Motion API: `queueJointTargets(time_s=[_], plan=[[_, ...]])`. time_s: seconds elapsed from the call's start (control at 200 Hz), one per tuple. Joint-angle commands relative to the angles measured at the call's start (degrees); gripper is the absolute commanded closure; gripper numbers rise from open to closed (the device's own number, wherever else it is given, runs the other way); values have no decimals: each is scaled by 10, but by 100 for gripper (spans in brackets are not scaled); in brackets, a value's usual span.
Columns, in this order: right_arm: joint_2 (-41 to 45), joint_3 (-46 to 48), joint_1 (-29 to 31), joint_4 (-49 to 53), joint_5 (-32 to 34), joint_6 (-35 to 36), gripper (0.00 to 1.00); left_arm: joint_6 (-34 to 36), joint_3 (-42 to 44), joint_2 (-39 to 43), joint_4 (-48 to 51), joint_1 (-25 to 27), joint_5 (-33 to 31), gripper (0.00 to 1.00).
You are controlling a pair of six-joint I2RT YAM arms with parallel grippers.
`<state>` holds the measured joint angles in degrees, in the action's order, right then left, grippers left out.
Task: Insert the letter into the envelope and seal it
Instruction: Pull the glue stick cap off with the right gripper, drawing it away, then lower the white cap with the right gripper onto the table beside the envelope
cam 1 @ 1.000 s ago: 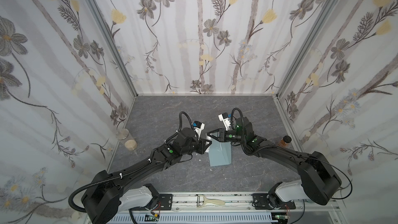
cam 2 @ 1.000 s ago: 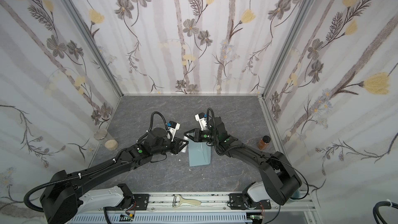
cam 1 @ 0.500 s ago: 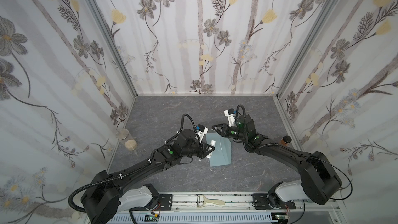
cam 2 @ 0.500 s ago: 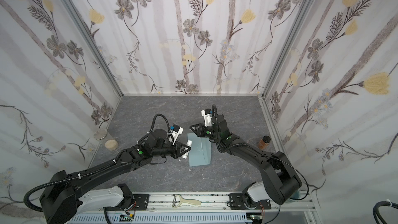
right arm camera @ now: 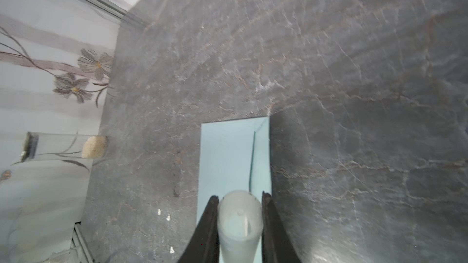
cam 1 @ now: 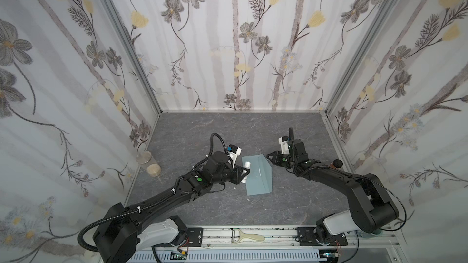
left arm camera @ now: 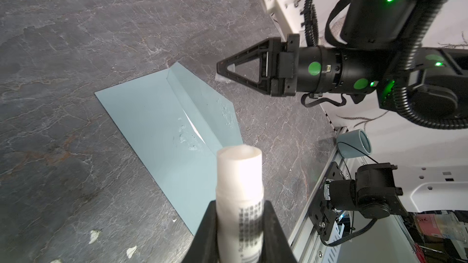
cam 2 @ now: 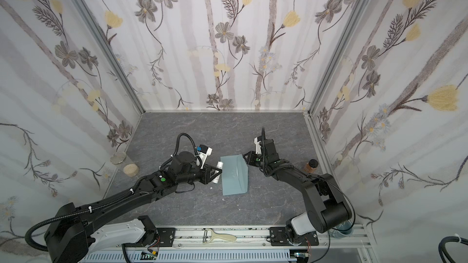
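Left wrist: letter (left arm camera: pixel 193 128) sliver in envelope (left arm camera: pixel 152 122)

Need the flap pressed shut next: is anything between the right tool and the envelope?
Nothing lies between the right tool and the envelope, but that tool holds a whitish cap.

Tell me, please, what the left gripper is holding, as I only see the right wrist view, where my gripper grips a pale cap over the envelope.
Observer: The left gripper is shut on the glue stick, which is uncapped and close by the envelope.
Operator: Thank you. Is the letter inside?
Observer: In the left wrist view a thin white sliver, probably the letter, shows in the envelope's mouth. The rest is hidden.
Operator: Is the flap pressed down?
Observer: No, the flap stands partly raised, with glue smears on it.
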<state>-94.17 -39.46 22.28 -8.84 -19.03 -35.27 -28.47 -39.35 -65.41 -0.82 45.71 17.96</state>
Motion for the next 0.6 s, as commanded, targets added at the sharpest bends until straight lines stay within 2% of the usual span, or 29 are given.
queueJointTargets(time_s=[0.0,0.29,0.595], plan=[[-14,1,-12,11,20,17,100,-3,3,6,-10,-1,-14,100],[-60,-31,-41,63,41,38,100,-5,12,22,-10,-4,-21,100],[-97,-83,-41,126,68,51,92,-4,17,32,-11,-7,-25,100]])
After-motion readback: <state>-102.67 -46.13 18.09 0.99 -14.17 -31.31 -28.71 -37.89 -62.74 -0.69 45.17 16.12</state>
